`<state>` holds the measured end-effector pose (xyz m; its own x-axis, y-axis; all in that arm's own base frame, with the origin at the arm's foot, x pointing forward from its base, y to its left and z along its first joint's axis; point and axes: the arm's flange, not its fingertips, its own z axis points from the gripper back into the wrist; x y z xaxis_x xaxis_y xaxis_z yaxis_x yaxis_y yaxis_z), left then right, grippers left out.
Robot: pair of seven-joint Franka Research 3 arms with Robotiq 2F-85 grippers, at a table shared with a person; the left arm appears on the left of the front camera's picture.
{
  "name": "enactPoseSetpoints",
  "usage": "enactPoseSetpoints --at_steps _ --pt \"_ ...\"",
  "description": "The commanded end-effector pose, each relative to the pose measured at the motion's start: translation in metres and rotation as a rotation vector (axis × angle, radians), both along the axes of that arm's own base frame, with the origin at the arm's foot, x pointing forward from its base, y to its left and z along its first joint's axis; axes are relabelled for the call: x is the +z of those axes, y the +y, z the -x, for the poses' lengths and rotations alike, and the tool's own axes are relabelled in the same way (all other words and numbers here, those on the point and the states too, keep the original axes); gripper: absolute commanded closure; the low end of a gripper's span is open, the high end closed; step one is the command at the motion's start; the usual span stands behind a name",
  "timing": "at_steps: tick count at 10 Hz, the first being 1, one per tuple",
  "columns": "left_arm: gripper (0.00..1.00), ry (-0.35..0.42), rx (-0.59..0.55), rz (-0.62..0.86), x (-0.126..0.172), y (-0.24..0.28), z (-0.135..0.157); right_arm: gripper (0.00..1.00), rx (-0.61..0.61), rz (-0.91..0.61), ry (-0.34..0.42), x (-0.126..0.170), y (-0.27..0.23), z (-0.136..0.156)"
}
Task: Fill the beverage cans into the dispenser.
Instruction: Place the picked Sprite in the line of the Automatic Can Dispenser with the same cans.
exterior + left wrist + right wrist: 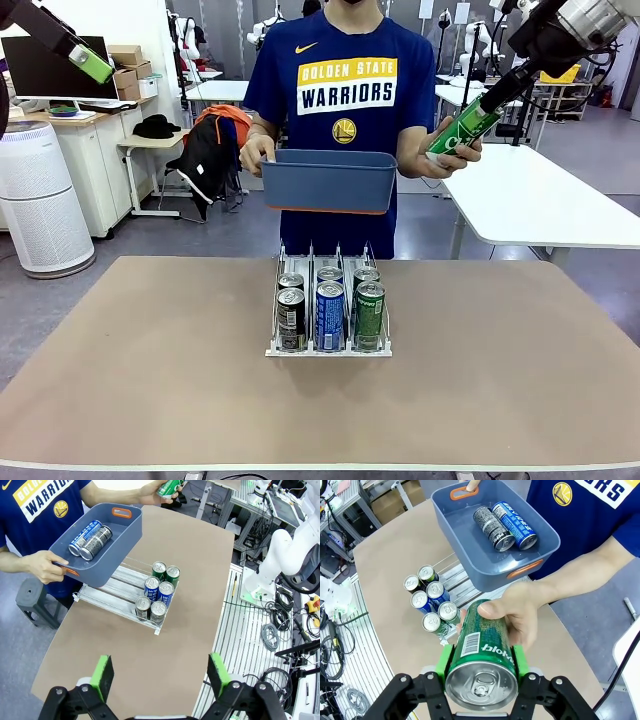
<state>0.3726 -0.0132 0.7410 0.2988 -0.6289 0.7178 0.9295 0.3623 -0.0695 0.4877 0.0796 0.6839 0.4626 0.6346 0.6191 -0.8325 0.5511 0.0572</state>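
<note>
Now | we see right jaws clamped on green can [482,645] | person's hand [520,611] also on it | left jaws wide open, facing bench [150,655] | six cans [329,315] in dispenser [328,352]

Front camera faces the person [340,130] across the table [150,360]; both wrist cameras look down from above, sharing the dispenser [115,592].

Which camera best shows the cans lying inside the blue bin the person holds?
The right wrist view: it looks down into the bin, showing a black can and a blue can lying side by side. The left wrist view shows the pair, smaller. In the front view the bin's wall hides them.
</note>
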Motion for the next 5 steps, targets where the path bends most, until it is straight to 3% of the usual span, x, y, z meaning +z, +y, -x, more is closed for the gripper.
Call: enactPoseSetpoints --at_steps 1,5 --pt "0.0 -0.001 0.0 0.001 0.0001 0.0006 0.0001 1.0 0.002 0.005 0.001 -0.0009 0.0006 0.0001" --pt "0.0 -0.001 0.0 0.001 0.0001 0.0006 0.0001 1.0 0.002 0.005 0.001 -0.0009 0.0006 0.0001"
